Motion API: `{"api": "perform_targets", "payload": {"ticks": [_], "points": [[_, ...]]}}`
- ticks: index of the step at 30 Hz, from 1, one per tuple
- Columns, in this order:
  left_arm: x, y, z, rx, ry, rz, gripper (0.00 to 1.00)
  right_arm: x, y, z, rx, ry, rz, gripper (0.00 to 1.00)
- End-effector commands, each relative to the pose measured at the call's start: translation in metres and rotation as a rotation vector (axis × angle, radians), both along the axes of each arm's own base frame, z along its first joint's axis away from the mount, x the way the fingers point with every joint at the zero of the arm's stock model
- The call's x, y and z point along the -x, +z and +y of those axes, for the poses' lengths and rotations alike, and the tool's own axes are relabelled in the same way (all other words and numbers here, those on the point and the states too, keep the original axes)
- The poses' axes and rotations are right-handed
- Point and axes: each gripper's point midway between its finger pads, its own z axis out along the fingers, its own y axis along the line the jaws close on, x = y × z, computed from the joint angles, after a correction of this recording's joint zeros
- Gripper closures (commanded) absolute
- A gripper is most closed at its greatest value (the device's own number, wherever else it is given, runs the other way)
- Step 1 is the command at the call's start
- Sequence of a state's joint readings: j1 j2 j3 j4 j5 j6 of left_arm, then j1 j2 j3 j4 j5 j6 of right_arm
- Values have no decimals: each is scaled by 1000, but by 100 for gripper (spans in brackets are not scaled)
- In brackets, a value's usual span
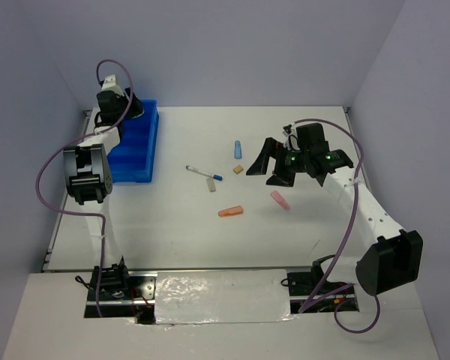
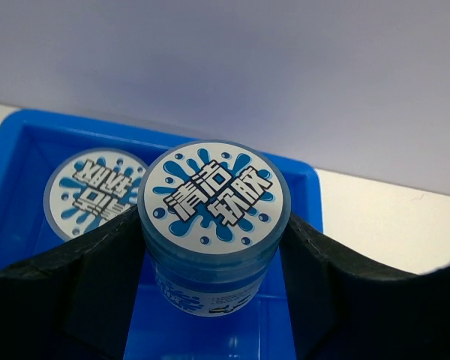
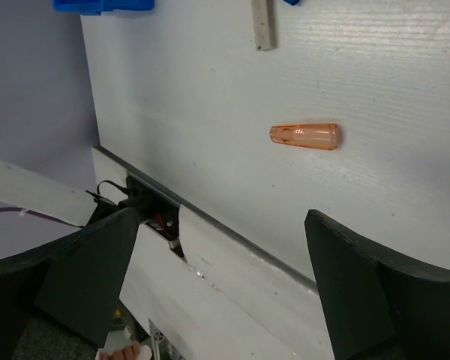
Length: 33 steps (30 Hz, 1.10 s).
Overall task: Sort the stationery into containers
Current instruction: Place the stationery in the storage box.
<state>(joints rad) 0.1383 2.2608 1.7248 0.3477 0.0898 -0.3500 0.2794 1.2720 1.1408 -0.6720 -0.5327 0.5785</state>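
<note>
My left gripper (image 2: pixel 214 251) is shut on a round blue-white jar (image 2: pixel 214 199), both fingers pressed against its sides, over the far end of the blue tray (image 2: pixel 304 184). A second jar (image 2: pixel 90 191) lies in the tray just left of it. In the top view the left gripper (image 1: pixel 124 105) is over the tray's (image 1: pixel 139 150) back end. My right gripper (image 1: pixel 272 169) hangs open and empty above the table, tilted toward the near edge. The orange stick (image 3: pixel 305 136) lies ahead of it. A pen (image 1: pixel 204 173), a light-blue stick (image 1: pixel 238 149) and a pink stick (image 1: pixel 280 199) lie loose.
A beige eraser (image 1: pixel 238 169) and a grey eraser (image 1: pixel 211 185) lie mid-table near the pen. The grey eraser (image 3: pixel 262 24) also shows at the top of the right wrist view. Walls close the table on the left, back and right.
</note>
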Motion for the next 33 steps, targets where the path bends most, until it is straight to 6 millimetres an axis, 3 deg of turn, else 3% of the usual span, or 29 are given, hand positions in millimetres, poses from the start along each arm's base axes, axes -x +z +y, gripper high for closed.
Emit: {"api": "perform_targets", "payload": {"ticks": [1,15,21,24,29,30,32,33], "points": [[-15,89,-12,-5,-73,-314,100,0,5,3,2,14,-51,0],[-13,54,-10,-33,-74,-291,100,7,-1,8,6,31,-42,0],[-20,43,-15,-10,-89,-287,96,9,9,19,-43,48,-61,0],[-20,34,-12,-14,-72,-280,86,9,15,22,-50,50,-71,0],[-19,18,-11,-12,-68,-257,80,13,16,23,-55,49,-79,0],[-19,19,-11,-7,-69,-259,70,14,16,24,-60,51,-81,0],[-18,18,-12,3,-67,-257,60,16,13,26,-65,50,-70,0],[-17,23,-13,4,-67,-266,51,15,13,26,-67,49,-71,0]]}}
